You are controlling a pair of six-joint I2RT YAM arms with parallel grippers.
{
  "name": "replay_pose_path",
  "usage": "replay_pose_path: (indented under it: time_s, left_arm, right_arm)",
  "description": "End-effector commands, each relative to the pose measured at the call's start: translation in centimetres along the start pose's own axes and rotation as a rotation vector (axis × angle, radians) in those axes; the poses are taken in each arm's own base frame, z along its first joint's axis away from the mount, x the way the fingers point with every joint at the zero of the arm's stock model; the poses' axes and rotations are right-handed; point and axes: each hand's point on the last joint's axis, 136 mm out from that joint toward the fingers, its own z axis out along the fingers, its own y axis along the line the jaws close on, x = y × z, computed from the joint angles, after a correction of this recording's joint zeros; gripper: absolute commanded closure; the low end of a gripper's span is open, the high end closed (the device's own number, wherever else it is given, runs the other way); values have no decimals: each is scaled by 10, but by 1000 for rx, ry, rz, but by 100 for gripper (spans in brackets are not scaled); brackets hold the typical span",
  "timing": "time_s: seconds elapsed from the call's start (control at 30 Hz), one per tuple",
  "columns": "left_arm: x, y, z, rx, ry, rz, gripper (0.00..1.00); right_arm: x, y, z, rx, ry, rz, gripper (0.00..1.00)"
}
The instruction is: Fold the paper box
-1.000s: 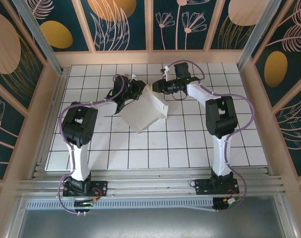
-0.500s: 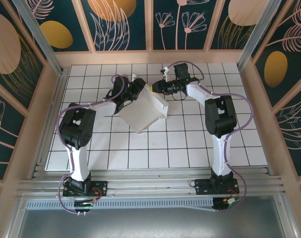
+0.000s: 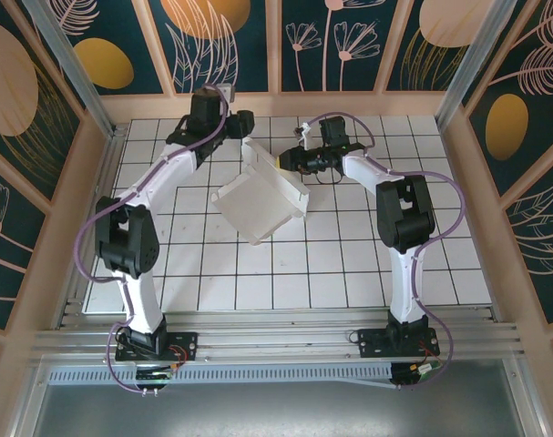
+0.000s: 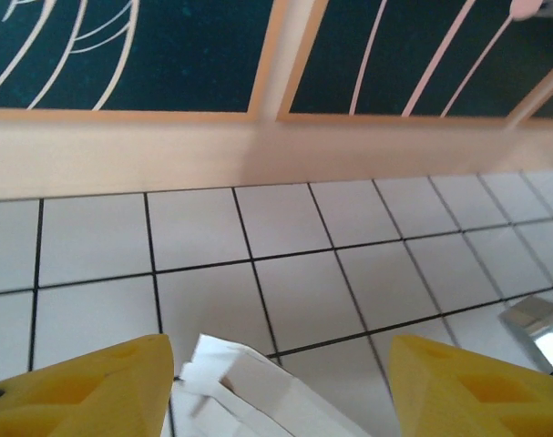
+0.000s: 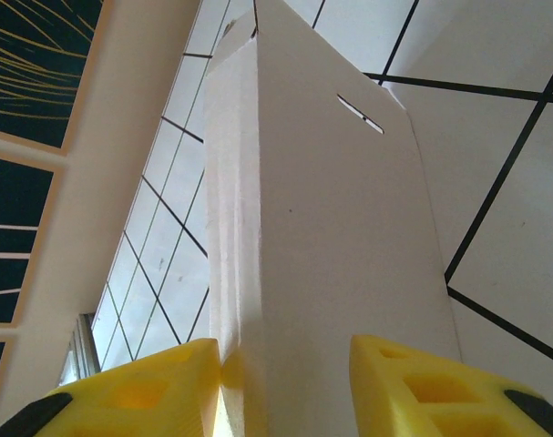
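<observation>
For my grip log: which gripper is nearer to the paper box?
Right. The right gripper is part open at the paper box's far edge; the left gripper is open beyond its far flap, apart.

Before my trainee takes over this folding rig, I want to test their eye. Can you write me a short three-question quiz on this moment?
1. True or false: the left gripper is clamped on the paper box.
2. Which gripper has a panel of the box between its fingers?
A. the left gripper
B. the right gripper
C. both
3. Fill in: the box sits on a white table marked with black ___ lines.

Key
1. False. Its jaws stand open, with only a flap's edge below them.
2. B
3. grid
</observation>
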Motion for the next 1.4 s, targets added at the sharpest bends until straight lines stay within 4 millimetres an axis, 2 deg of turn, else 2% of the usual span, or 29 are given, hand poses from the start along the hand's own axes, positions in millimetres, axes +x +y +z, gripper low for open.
replay_pose_path:
  time_s: [0.0, 0.3, 0.53, 0.83, 0.97, 1.23, 1.37]
  left_arm:
    - [59, 8, 22, 65, 246, 134, 37]
    - [69, -10, 54, 223, 293, 154, 35]
    - [86, -7, 66, 231, 329, 118, 45]
    - [102, -18, 73, 318, 353, 33, 48]
    - [103, -24, 72, 367, 349, -18, 48]
    - [107, -26, 69, 386, 350, -46, 64]
    - [109, -25, 66, 384, 349, -47, 65]
  right_arm:
    - [1, 9, -2, -16, 0, -4, 57]
    - [0, 12, -4, -14, 8, -13, 57]
    - [-1, 12, -3, -12, 8, -12, 57]
    - [-1, 11, -3, -7, 11, -11, 57]
    - [-2, 10, -3, -5, 10, -11, 57]
    - [-1, 9, -3, -1, 11, -7, 57]
    - [-4, 13, -4, -9, 4, -10, 54]
